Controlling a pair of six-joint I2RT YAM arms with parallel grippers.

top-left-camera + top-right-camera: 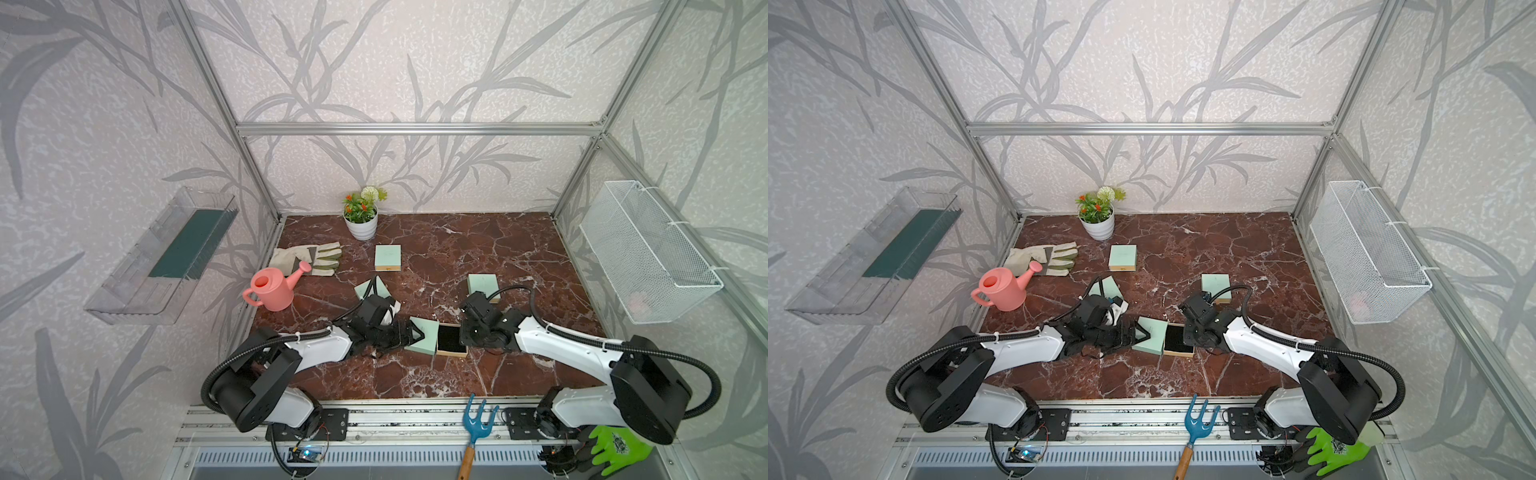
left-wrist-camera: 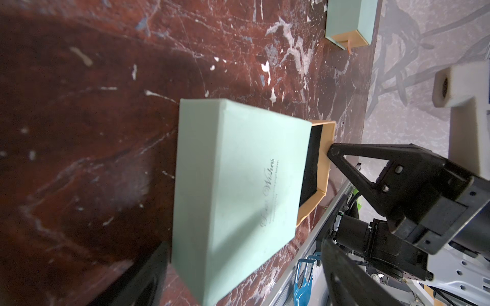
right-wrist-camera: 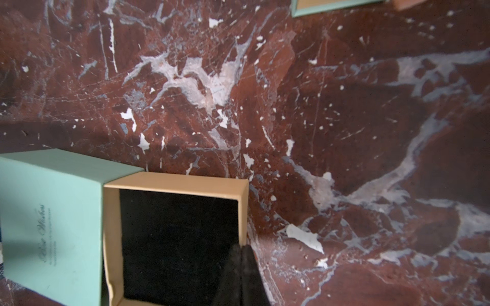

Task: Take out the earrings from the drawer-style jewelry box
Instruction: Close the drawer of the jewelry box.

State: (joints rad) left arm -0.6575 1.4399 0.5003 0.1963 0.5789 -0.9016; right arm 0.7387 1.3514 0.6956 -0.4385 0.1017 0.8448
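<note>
- We are not making out the earrings: in the right wrist view the black lining (image 3: 175, 238) is showing no clear pale speck, so they are either too small to tell or hidden.
- The drawer (image 3: 172, 182), a tan cardboard tray with thin straight walls, is standing pulled out of the mint-green sleeve (image 3: 53, 206), at the lower middle in both top views. This is exposing its soft, velvet-like inside.
- The right gripper (image 3: 241, 254) is resting on the drawer's front wall with its fingers pressed together, probably for pulling. We cannot tell if a tab is pinched.
- The left gripper (image 1: 413, 337) is straddling the matte sleeve with its fingers wide. We are judging that it is bracing the sleeve against sliding on the smooth marble-patterned table (image 3: 318, 106).
</note>
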